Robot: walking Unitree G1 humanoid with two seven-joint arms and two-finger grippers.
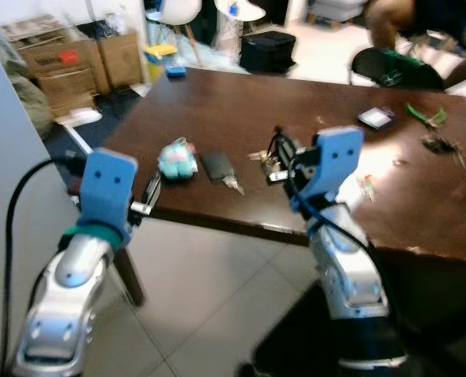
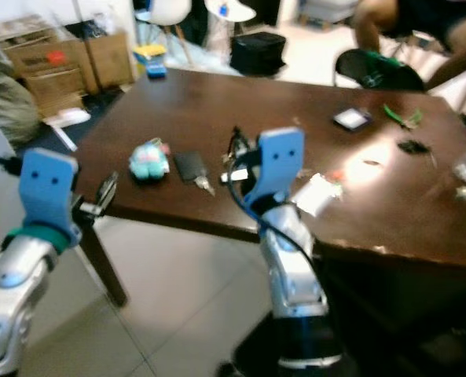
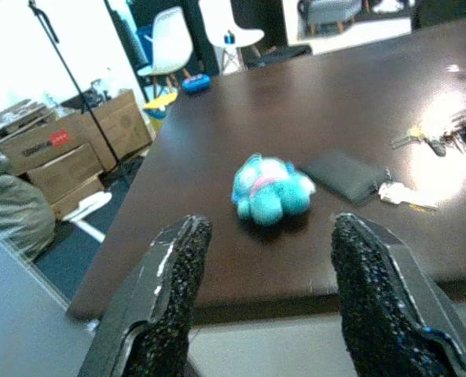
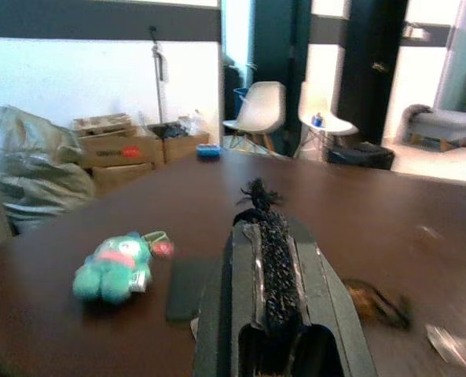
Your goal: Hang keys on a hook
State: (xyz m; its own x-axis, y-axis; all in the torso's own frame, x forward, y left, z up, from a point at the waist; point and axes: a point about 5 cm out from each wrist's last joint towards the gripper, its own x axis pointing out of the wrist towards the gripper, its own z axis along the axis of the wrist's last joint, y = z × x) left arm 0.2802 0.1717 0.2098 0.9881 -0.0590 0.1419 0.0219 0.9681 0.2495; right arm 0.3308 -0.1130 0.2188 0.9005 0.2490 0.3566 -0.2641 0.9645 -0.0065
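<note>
A dark brown table (image 1: 217, 102) stands on a pale tiled floor (image 1: 209, 306), with cardboard boxes (image 1: 60, 63) and white chairs (image 1: 181, 12) behind it and a person's bare legs at the far side.

My right claw (image 1: 278, 149) is raised over the table's near half, just above the surface. Its two fingers (image 4: 268, 251) are pressed flat together, clenched. A dark tuft (image 4: 258, 192) juts from their tips; I cannot tell whether it belongs to the keys. Beneath and beside the tips lies a bunch of keys (image 1: 262, 159), a silver key pointing toward my left. In the right wrist view a dark ring or strap (image 4: 374, 302) lies on the table beside the fingers.

My left claw (image 1: 150, 192) is held at the table's near edge, off the surface, its fingers (image 3: 170, 290) spread wide and holding nothing.

Outward from there: a teal plush toy (image 1: 177, 159) sits between my two claws, near the front edge. Just beside it, on the side toward my right claw, is a black pouch (image 1: 216, 165) with a silver key (image 1: 234, 185) at its near end. Well apart, toward the far right of the table, lie a small dark card-like item (image 1: 376, 118), a green object (image 1: 425, 114) and other small things, too blurred to identify.
</note>
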